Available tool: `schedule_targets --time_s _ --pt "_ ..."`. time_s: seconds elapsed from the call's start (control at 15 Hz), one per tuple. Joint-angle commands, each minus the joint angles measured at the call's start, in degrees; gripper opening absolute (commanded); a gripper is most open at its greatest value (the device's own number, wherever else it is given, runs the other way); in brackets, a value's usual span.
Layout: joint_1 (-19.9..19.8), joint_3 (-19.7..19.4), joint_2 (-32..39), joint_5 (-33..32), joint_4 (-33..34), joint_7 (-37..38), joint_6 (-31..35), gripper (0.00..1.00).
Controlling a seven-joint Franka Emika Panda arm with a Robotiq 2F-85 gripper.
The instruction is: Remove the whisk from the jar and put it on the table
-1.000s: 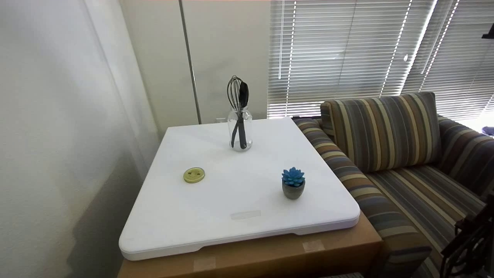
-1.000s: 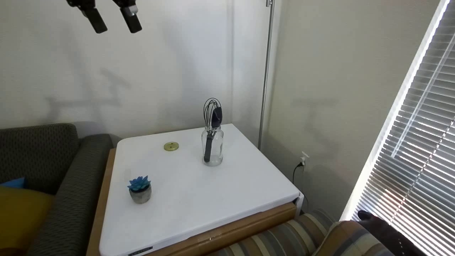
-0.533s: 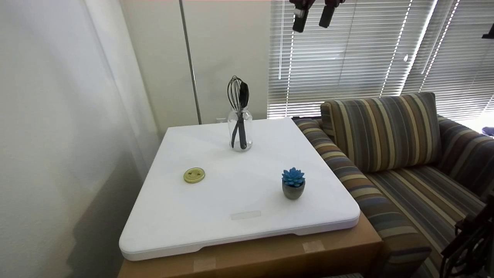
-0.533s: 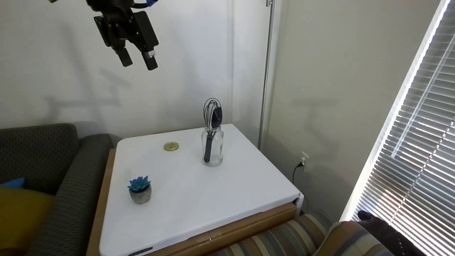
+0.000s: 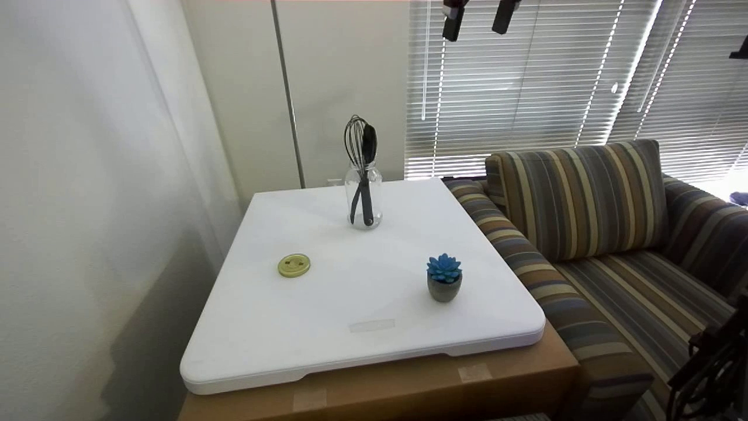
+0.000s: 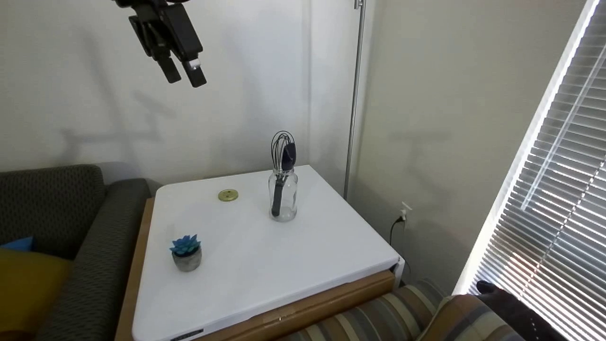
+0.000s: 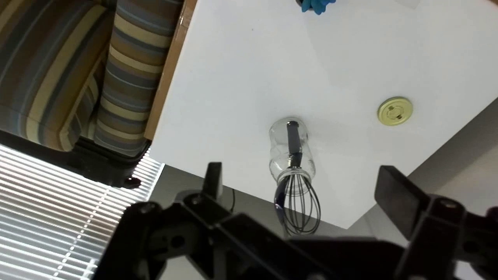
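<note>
The whisk (image 5: 354, 140) stands wire head up in the clear glass jar (image 5: 375, 199), its black handle inside the glass. The whisk (image 6: 280, 147) and jar (image 6: 290, 199) also show in an exterior view. The jar stands upright near the far part of the white table (image 5: 263, 327). A second dark utensil (image 5: 369, 143) leans beside the whisk in the jar. My gripper (image 5: 475, 32) is open and empty, high above the table and apart from the jar; it also shows in an exterior view (image 6: 186, 81). In the wrist view the whisk (image 7: 303, 202) appears between the open fingers (image 7: 299, 182).
A yellow-green round disc (image 5: 294, 265) lies flat on the table. A blue succulent in a grey pot (image 5: 444, 280) stands toward the near edge. A striped sofa (image 5: 575, 204) borders the table on one side. Walls stand close by, with a vertical metal pole (image 6: 355, 104) near the jar's corner.
Over the second, my gripper has come down into view and moved nearer the jar. In the last half second it has risen slightly and turned a little. Whisk and jar have not moved.
</note>
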Motion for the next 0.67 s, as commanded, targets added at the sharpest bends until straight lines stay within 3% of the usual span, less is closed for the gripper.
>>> schedule_targets --time_s 0.0,0.4,0.47,0.6 --pt "-0.6 0.4 6.4 -3.3 6.1 12.9 -2.9 1.0" --pt "-0.1 -2.4 17.2 6.3 18.8 22.7 -6.2 1.0" --pt "1.1 -2.3 13.3 3.7 13.2 21.1 -3.8 1.0" --pt "1.0 -3.4 16.1 5.6 16.6 21.8 -4.1 1.0"
